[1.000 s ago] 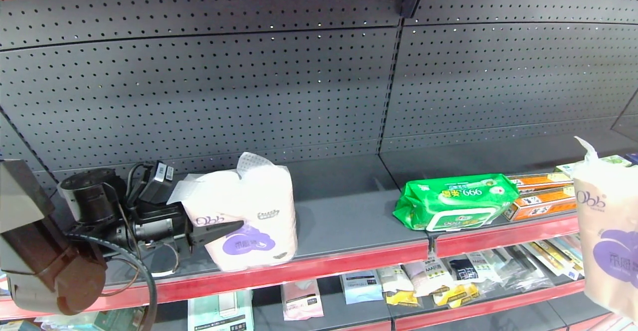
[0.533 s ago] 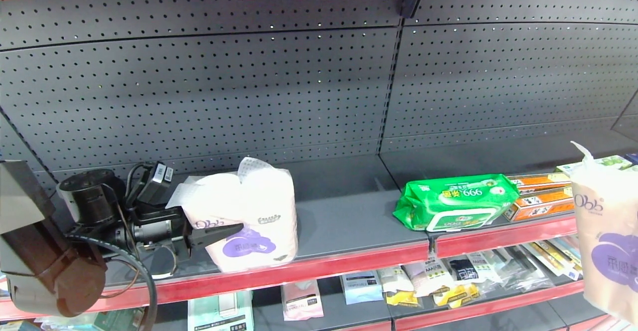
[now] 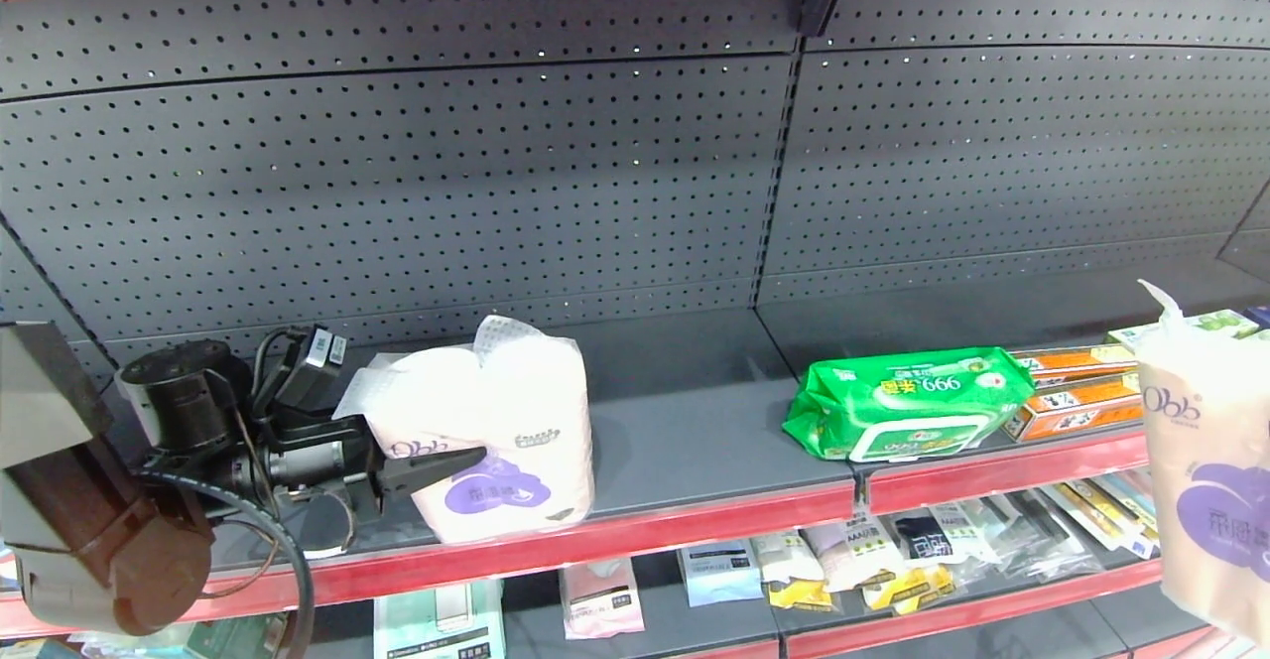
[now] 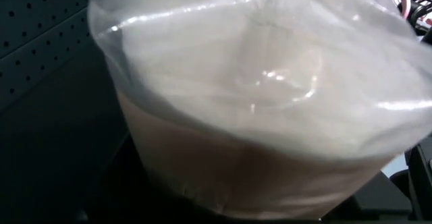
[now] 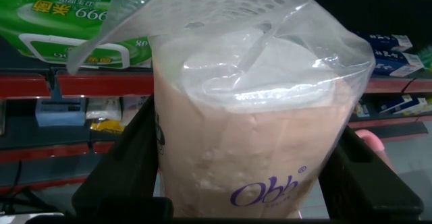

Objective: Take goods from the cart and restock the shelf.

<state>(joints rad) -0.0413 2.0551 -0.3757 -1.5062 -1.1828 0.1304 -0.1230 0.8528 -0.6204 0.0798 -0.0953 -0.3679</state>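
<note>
A white paper roll pack with a purple print (image 3: 501, 431) stands on the grey shelf (image 3: 695, 441) near its red front edge, left of the middle. My left gripper (image 3: 466, 441) reaches in from the left and is shut on it, one black finger across its front. The same pack (image 4: 256, 102) is close up in the left wrist view. A second paper roll pack (image 3: 1206, 480) hangs at the far right in front of the shelf. My right gripper (image 5: 246, 183) is shut on this pack (image 5: 250, 116), with black fingers (image 5: 128, 163) on both sides.
A green wipes pack (image 3: 908, 401) lies on the shelf right of the divider, with orange boxes (image 3: 1077, 391) beside it. The lower shelf holds several small packets (image 3: 873, 550). Bare shelf lies between the left pack and the wipes. A perforated back panel (image 3: 496, 173) closes the rear.
The left gripper and its pack have hardly moved on the shelf. The right pack has hardly moved.
</note>
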